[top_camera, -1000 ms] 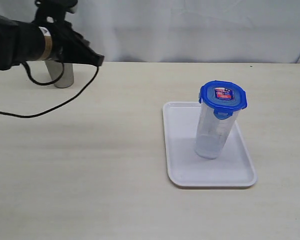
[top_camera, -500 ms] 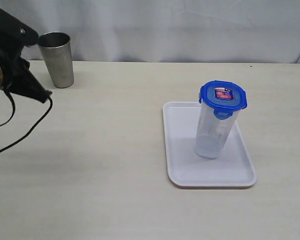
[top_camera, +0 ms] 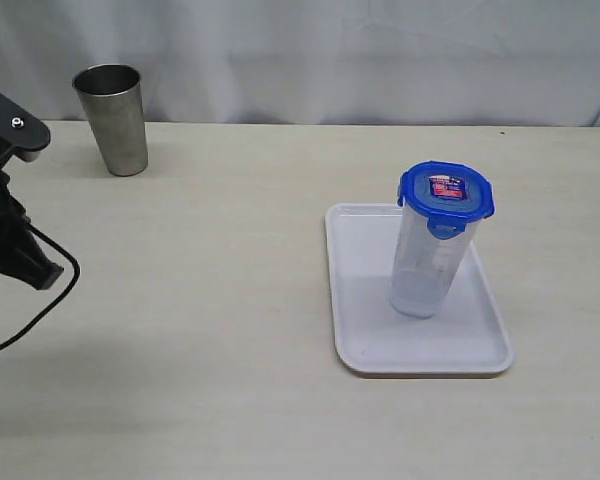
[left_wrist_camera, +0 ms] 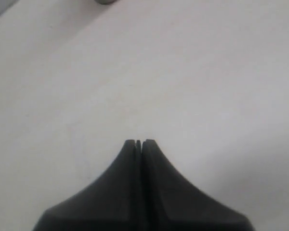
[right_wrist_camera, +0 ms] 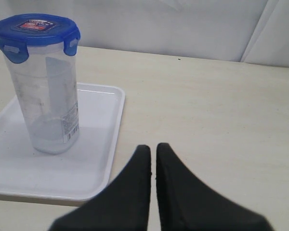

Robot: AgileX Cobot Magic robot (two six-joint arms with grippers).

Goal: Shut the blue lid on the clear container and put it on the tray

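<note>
While the blue lid (top_camera: 446,190) caps the upright clear container (top_camera: 423,270) on the tray (top_camera: 365,300), exterior: tray at 4 o'clock on the bench (top_camera: 230,300), steel cup (top_camera: 113,120) at 10 o'clock | left wrist: left end effector (left_wrist_camera: 138,143) pressed together over bench | right wrist: right end effector (right_wrist_camera: 153,149) together, near tray

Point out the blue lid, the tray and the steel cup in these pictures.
blue lid (top_camera: 446,188): exterior view, on the sticker on its top.
tray (top_camera: 365,318): exterior view, on the bare floor near its left rim.
steel cup (top_camera: 118,125): exterior view, on its side wall.
</note>
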